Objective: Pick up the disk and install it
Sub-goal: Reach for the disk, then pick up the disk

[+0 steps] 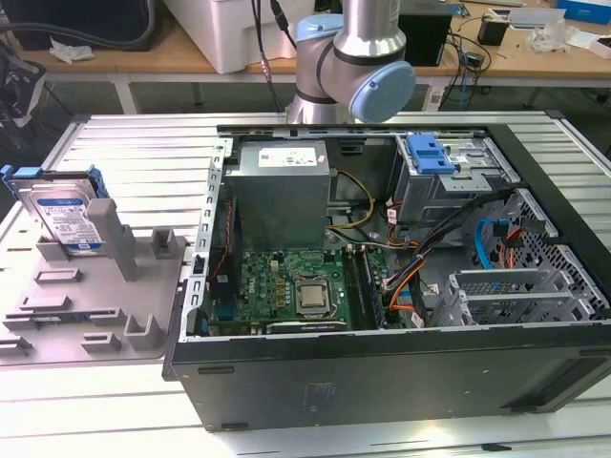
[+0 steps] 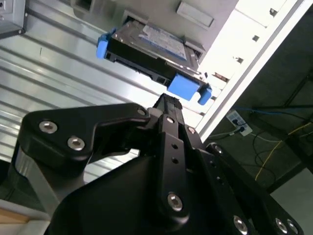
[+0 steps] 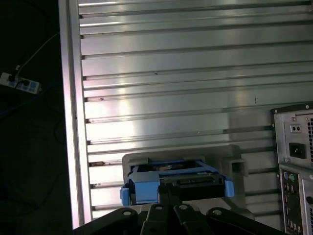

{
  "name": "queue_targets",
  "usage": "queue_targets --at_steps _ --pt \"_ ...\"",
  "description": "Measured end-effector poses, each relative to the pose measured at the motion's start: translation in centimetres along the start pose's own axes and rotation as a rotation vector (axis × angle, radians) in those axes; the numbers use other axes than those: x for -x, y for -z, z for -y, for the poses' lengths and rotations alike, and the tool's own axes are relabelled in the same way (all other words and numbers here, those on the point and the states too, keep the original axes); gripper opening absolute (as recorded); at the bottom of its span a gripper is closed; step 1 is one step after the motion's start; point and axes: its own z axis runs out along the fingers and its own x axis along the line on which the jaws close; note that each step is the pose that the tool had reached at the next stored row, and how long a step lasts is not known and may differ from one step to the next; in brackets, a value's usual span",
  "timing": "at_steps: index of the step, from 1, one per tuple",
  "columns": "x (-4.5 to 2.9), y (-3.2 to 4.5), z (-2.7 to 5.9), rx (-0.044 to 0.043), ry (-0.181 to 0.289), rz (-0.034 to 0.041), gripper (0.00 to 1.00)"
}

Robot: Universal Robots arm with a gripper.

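Exterior view shows me one slatted metal table carrying everything, and on it one black computer case lying on its side with its panel off and its inside open to the camera. One robot arm rises behind the case, its silver and pale-blue joints in view at the far edge. Just beside the case, on the exterior view's left, sits one grey plastic fixture with several upright posts and slots. Inside the case I count one grey power-supply box with a white sticker and, nearer the camera, one green motherboard. In both wrist views the black gripper fills the near part of the picture and points towards the disk; it is pressed together, and I cannot tell from those views whether it touches anything. There is one disk, and it stands tilted against a post at the far end of the fixture, well apart from the case, label facing the camera. In the second wrist view the disk shows blue carrier frame at both ends, and in the first wrist view the disk sits edge-on in the fixture. One light-blue latch plate tops the drive cage inside the case, and one silver processor sits on the motherboard.
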Motion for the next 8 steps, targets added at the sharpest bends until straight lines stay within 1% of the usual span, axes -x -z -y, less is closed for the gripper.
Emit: queue_targets --at_steps 6,8 --pt "-0.04 0.01 0.0 0.0 0.0 -0.0001 0.11" --pt "-0.18 0.01 0.0 -0.0001 -0.001 -0.0001 0.11"
